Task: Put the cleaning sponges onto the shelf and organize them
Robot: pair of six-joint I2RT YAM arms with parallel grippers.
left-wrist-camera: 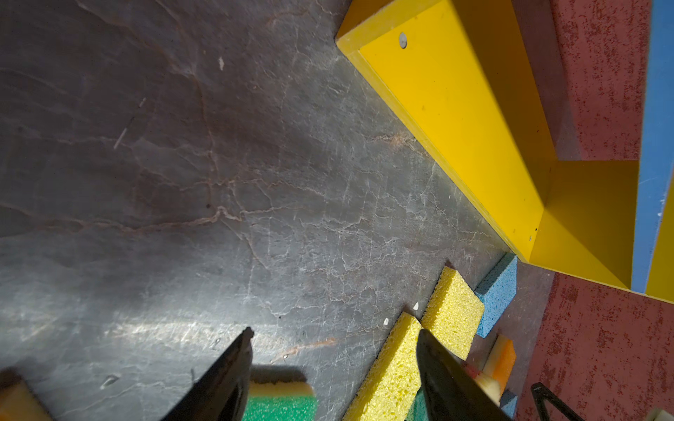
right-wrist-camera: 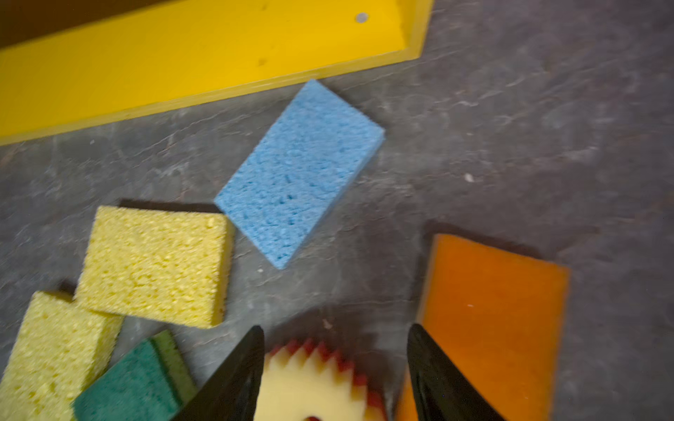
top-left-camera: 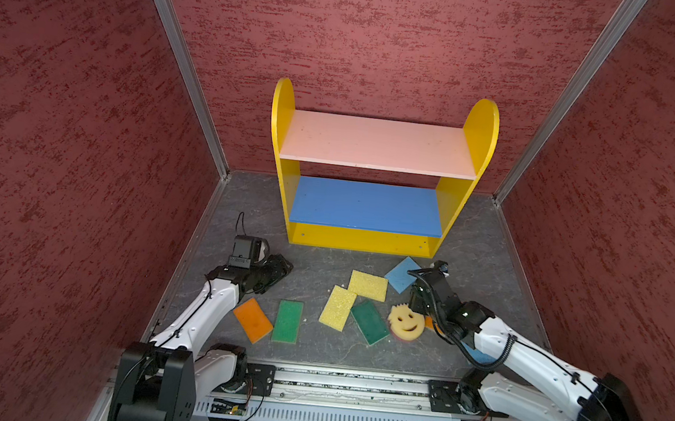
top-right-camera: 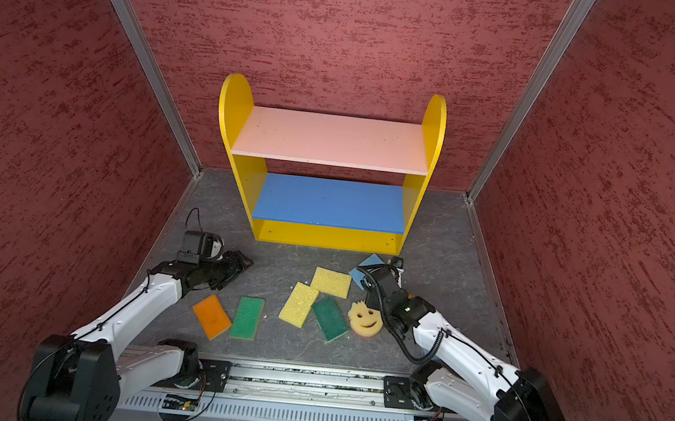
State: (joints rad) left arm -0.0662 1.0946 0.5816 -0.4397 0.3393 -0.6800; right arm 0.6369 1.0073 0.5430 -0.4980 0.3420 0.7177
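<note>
Both pincers stand spread, pinching nothing: the left gripper [left-wrist-camera: 334, 331] by the floor [top-left-camera: 323, 260], the right gripper [right-wrist-camera: 335, 327] over the smiley [right-wrist-camera: 310, 382]. The sponges [top-left-camera: 367, 285] lie scattered before the shelf [top-left-camera: 379, 144] – none on it.

Blue sponge [right-wrist-camera: 299, 171]; veined grey tabletop [right-wrist-camera: 510, 145]
</note>
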